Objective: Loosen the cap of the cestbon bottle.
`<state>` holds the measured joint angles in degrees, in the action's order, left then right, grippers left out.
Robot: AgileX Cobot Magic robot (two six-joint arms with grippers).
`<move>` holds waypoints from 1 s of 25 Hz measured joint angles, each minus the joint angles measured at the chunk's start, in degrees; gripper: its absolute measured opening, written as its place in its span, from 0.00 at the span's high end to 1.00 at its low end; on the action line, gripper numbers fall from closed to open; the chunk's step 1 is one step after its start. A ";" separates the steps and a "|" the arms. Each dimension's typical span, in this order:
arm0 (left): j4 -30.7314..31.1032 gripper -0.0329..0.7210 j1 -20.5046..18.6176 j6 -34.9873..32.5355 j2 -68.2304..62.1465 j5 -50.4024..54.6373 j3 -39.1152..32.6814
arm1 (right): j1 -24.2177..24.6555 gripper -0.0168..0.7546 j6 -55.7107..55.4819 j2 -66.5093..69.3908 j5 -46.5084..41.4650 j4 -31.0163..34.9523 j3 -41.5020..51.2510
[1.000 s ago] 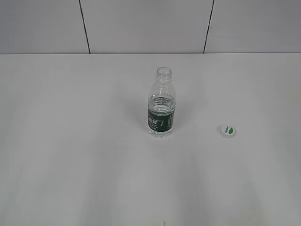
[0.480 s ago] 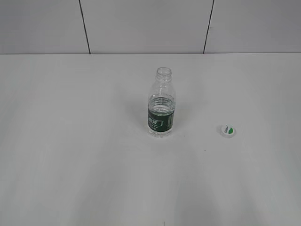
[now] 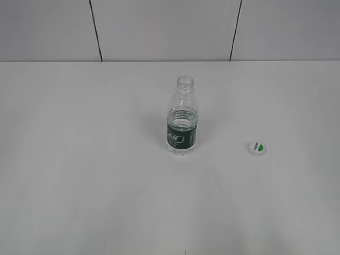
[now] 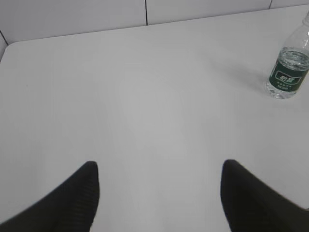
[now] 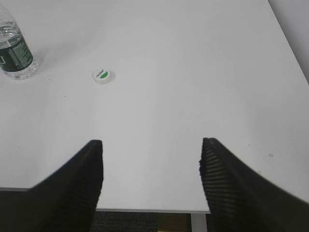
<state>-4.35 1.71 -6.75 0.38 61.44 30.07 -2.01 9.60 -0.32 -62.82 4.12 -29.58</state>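
Black ribbed fingers (image 5: 77,188) of the right gripper (image 5: 151,159) stand at the near edge of the white table (image 3: 79,186), spread wide with nothing between them; the right wrist view shows the table's front edge just beneath them. The left gripper (image 4: 159,179) is likewise spread wide and empty, its dark fingertips (image 4: 82,186) hovering over bare tabletop at the near left. Neither gripper appears in the exterior view.

Farther in, on the right of the scene, the cap (image 3: 257,147) lies flat on the table, its green-and-white top facing up. It is off the bottle and rests well apart from it, to the right and slightly nearer. In the right wrist view the cap (image 5: 102,75) sits ahead and to the left of the open fingers, clear of both.

Near the middle of the table stands the cestbon bottle (image 3: 183,119), upright, its neck open and uncapped. The dark green label band circles its lower body, and clear water fills it to about the top of the band. In the left wrist view the bottle (image 4: 288,72) stands at the far right, well away from the left gripper.

Beyond the table's far edge runs a pale panelled wall (image 3: 159,29) with dark vertical seams.
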 joint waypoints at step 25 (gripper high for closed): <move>0.00 0.33 0.00 0.18 0.05 0.00 -0.17 | -0.24 0.37 -0.41 -0.04 0.00 0.00 0.06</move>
<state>-4.35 1.71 -6.57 0.43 61.44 29.90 -2.25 9.19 -0.36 -62.82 4.12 -29.52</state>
